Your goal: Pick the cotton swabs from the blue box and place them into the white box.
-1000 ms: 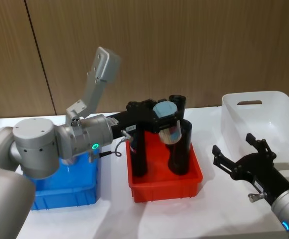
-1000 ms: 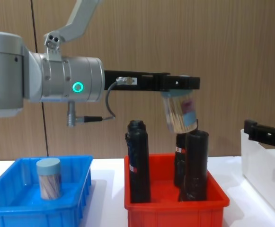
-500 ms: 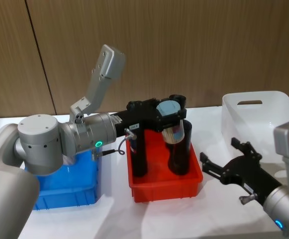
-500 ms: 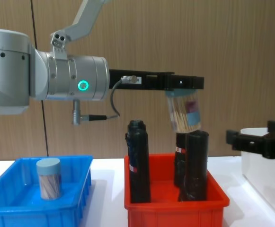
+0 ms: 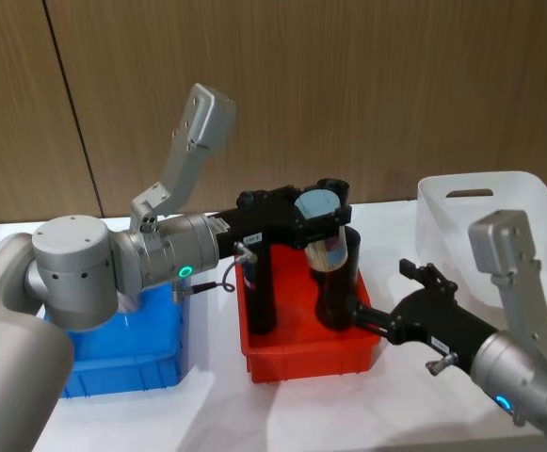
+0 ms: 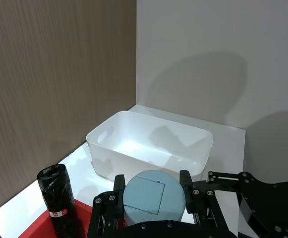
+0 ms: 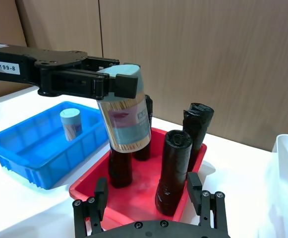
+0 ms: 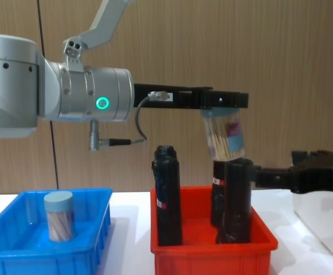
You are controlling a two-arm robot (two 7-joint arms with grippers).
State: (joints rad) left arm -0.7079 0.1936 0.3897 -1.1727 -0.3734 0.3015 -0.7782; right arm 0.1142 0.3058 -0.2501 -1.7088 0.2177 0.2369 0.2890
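Left claw (image 5: 317,215) grips swab jar (image 5: 327,248) over red bin (image 5: 311,356), mid table. Right claw (image 5: 378,292), open, moved in close. Handover likely, then white box (image 5: 499,202).

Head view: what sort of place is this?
Probably a robot test bench: a white table against a wood-panelled wall, with blue box, red bin and white box lined up for sorting.

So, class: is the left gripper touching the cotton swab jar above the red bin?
Touching. The left wrist view shows the left gripper clamped on both sides of the lid of the cotton swab jar; the chest view shows it hanging unsupported.
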